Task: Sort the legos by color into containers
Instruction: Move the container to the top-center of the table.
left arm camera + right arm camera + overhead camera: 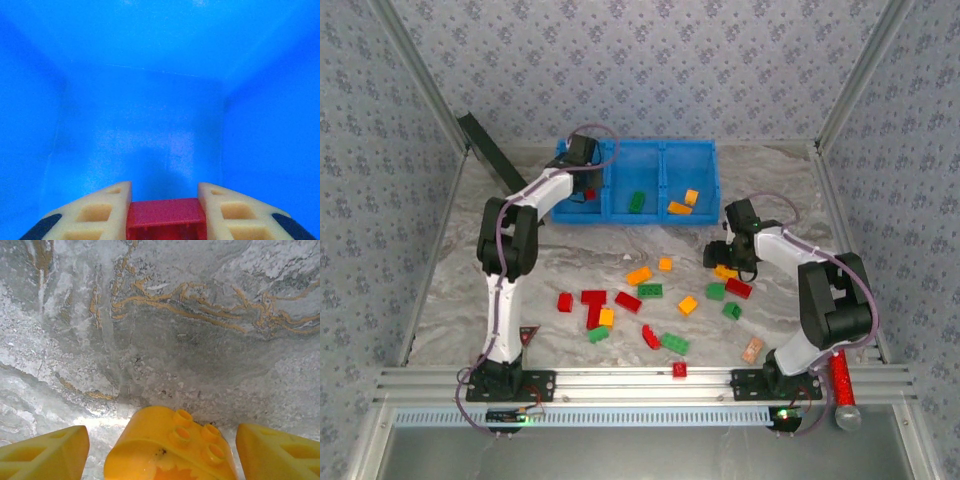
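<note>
Over the left compartment of the blue tray, your left gripper is clamped narrow on a red brick. Let go only once the brick is low and clear of the divider, so it drops flat and does not bounce into the green compartment next door. On the surface to the right, your right gripper stands wide around an orange-yellow brick, a gap on each side. Centre the brick before you close, and squeeze its flat sides rather than the rounded end. The wrist views cut off the near part of both bricks, so you cannot judge how deep either sits between the fingers. From above, the left arm covers most of that compartment's floor, and the right gripper hides part of its brick.
</note>
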Controlling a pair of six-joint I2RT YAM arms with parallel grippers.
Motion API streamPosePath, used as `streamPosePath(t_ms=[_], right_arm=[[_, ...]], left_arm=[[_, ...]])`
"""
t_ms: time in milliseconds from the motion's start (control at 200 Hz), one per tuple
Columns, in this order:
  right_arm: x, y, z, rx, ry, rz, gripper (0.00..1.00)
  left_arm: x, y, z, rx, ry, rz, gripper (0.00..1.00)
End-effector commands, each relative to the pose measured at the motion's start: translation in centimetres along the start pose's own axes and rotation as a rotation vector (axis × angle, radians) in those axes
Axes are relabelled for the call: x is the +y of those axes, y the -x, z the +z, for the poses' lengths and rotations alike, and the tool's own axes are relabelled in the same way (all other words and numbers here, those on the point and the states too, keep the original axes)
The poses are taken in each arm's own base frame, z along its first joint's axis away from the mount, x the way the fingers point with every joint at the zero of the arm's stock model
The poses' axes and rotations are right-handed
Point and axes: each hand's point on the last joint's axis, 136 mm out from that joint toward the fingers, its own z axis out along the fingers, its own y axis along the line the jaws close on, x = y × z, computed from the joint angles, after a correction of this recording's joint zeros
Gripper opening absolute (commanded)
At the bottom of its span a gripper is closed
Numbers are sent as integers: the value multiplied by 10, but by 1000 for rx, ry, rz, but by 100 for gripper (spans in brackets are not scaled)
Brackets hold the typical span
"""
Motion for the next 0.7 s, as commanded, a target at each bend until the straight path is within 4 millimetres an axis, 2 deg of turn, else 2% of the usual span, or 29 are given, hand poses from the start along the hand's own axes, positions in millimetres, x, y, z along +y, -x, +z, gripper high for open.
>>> streamPosePath(t_ms=[0,180,355,505,695], right_arm=[[3,5,0,7,-7,-23,78],[4,5,-1,6,-10,-28,78],[4,5,-2,5,-17,-30,78],[4,5,-1,8,-15,-30,78],[9,6,-1,7,-14,-42,77]], left_arm=[[34,-28,18,79,57,-51,17],[42,-34,23,87,36,-117,16],[51,-31,15,28,-3,-202,15],[48,-21,5,-21,-70,-255,15],[47,-19,3,-44,-124,-317,15]])
